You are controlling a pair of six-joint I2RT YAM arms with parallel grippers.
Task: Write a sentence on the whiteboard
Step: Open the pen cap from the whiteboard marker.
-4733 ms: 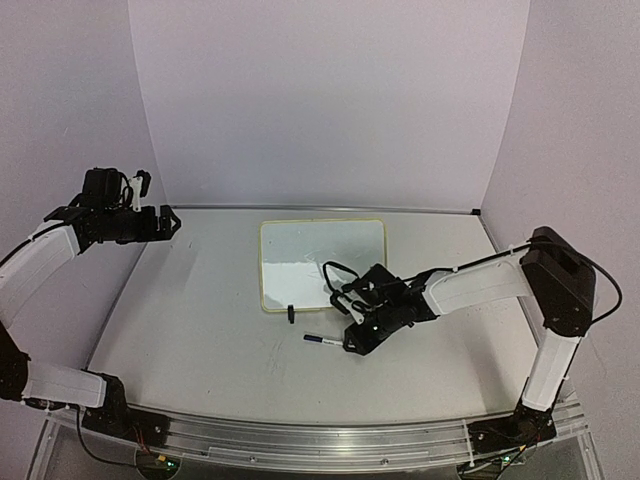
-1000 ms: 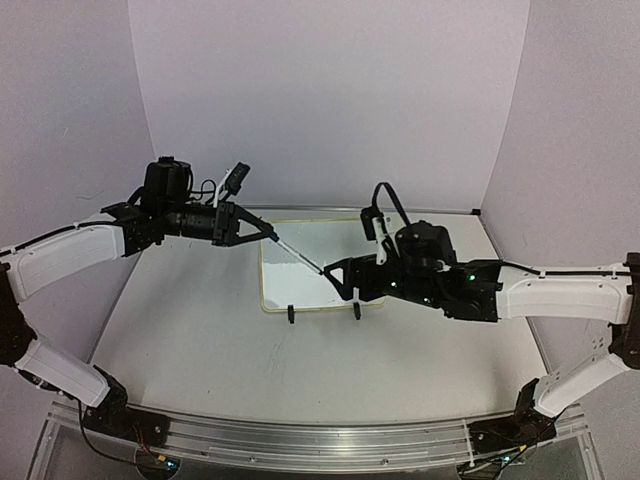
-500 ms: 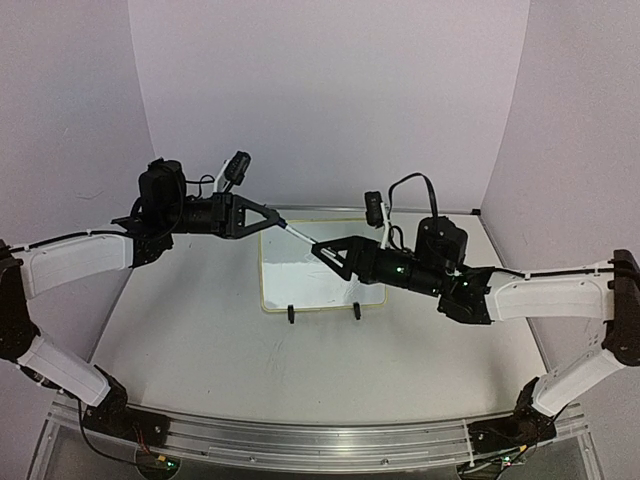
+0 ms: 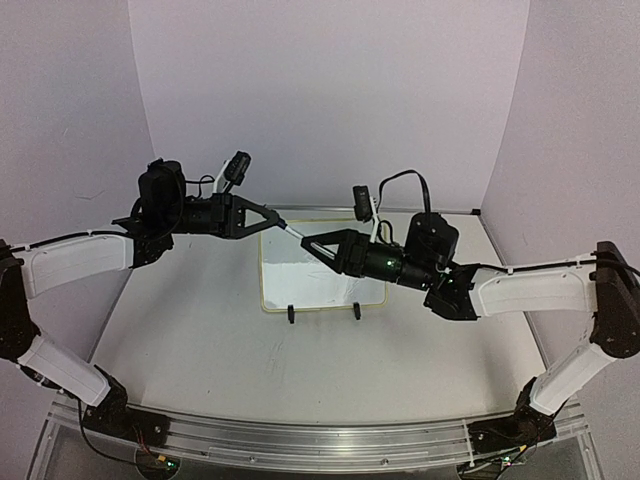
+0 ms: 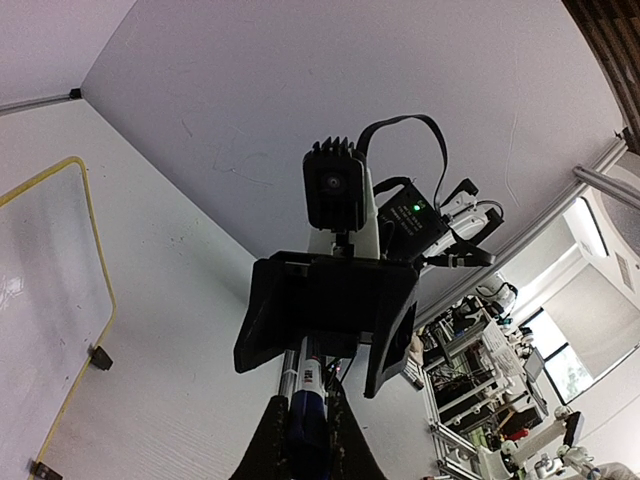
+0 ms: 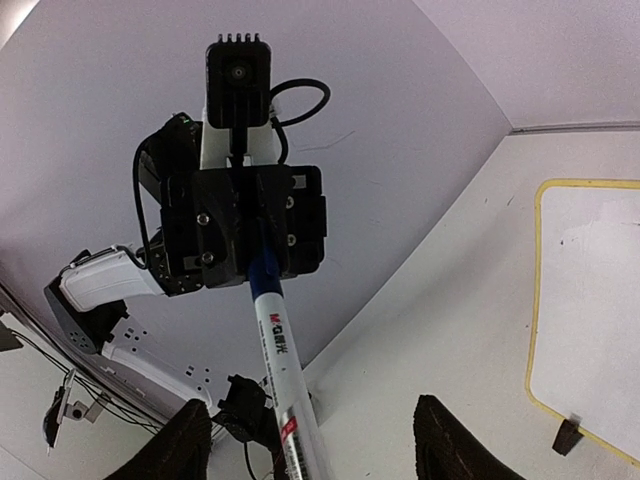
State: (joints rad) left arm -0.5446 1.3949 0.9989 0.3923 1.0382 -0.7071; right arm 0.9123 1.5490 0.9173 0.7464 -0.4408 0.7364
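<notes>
A pale grey worktop [image 4: 200, 340] sat in a corner of plain lilac walls [image 4: 330, 100]. The whiteboard [image 4: 300, 280] lay flat toward the back middle of it, its two black clip feet [image 4: 291, 315] on the near edge.

Both arms were raised over the board with their grippers facing each other. The left gripper [image 4: 272, 226] was clamped on the blue end of a marker [image 4: 292, 232]. The right gripper [image 4: 308, 245] had its fingers spread on either side of the marker's white barrel without pinching it.

Half a second before, the right gripper had been lower and farther right; it had since slid up along the marker toward the left gripper, which had barely moved. Several seconds earlier the marker had lain on the worktop.

From above, the marker's far end was hidden between the right gripper's fingers. Both wrist views cut the whiteboard off at the frame edge, and a few faint specks on it were too small to read.
</notes>
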